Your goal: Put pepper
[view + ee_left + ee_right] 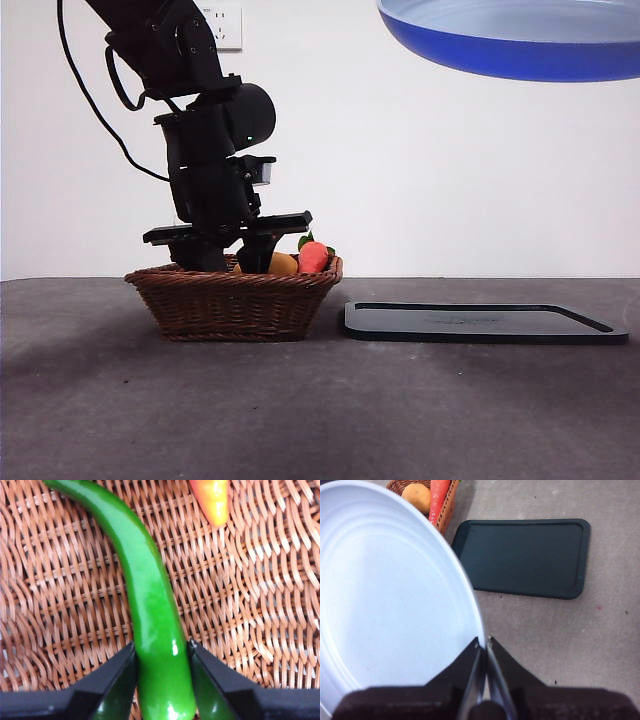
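The pepper (150,595) is a glossy green, long curved vegetable lying on the wicker bottom of the basket (260,605). My left gripper (162,652) reaches down into the basket (235,300) and its two black jaws press against both sides of the pepper near one end. In the front view the left gripper (235,260) is inside the basket and the pepper is hidden by the rim. My right gripper (483,647) is shut on the rim of the blue plate (385,600) and holds it high in the air, seen at the top right of the front view (510,35).
A dark flat tray (485,322) lies on the table to the right of the basket; it also shows in the right wrist view (525,557). The basket also holds a yellow-orange fruit (283,264), a red item with green leaves (313,257) and an orange-red piece (214,500).
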`<act>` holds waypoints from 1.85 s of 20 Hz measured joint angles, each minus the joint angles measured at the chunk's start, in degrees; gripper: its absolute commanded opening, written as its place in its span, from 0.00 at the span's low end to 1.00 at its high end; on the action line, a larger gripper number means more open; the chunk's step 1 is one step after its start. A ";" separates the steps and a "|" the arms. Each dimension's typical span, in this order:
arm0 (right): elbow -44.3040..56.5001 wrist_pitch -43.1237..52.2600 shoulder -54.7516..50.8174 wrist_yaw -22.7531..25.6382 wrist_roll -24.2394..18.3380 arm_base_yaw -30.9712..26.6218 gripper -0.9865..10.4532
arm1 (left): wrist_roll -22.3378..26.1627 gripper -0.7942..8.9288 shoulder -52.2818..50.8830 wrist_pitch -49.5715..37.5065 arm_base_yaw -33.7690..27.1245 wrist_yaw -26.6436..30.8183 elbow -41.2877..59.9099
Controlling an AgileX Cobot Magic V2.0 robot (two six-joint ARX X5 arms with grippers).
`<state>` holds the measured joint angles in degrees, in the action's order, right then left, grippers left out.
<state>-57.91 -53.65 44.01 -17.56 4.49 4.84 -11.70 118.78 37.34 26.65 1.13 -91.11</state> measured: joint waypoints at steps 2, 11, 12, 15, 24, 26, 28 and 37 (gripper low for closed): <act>0.00 0.00 0.00 0.00 0.00 0.00 0.09 | 0.00 0.22 -0.04 0.46 0.00 0.00 -0.07; 0.00 0.02 1.22 0.00 0.00 0.00 0.09 | 0.00 0.22 -6.38 2.01 0.00 0.02 -0.07; 0.00 0.07 1.68 0.00 0.00 0.00 0.09 | 0.00 0.22 -7.26 2.16 0.00 0.00 -0.07; 0.00 1.62 4.61 0.04 0.02 0.00 0.09 | 0.02 0.22 -11.15 3.30 0.35 -1.25 -0.07; 0.00 10.51 25.64 -0.02 2.78 0.00 0.09 | 0.02 0.22 -25.49 4.15 8.98 -9.84 -0.07; 0.00 11.74 29.73 -0.07 4.33 0.00 0.09 | 0.28 0.22 -25.33 4.46 13.18 -12.37 -0.07; 0.00 11.69 32.15 -0.04 5.09 0.00 0.09 | 1.60 0.22 -23.93 4.33 17.55 -12.68 -0.07; 0.00 10.21 32.52 -1.57 6.08 -0.02 0.09 | 10.40 0.22 -13.09 -0.42 25.73 -5.05 -0.07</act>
<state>-57.91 -43.44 76.53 -19.14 10.57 4.82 -1.30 105.69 36.93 52.38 -3.92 -91.18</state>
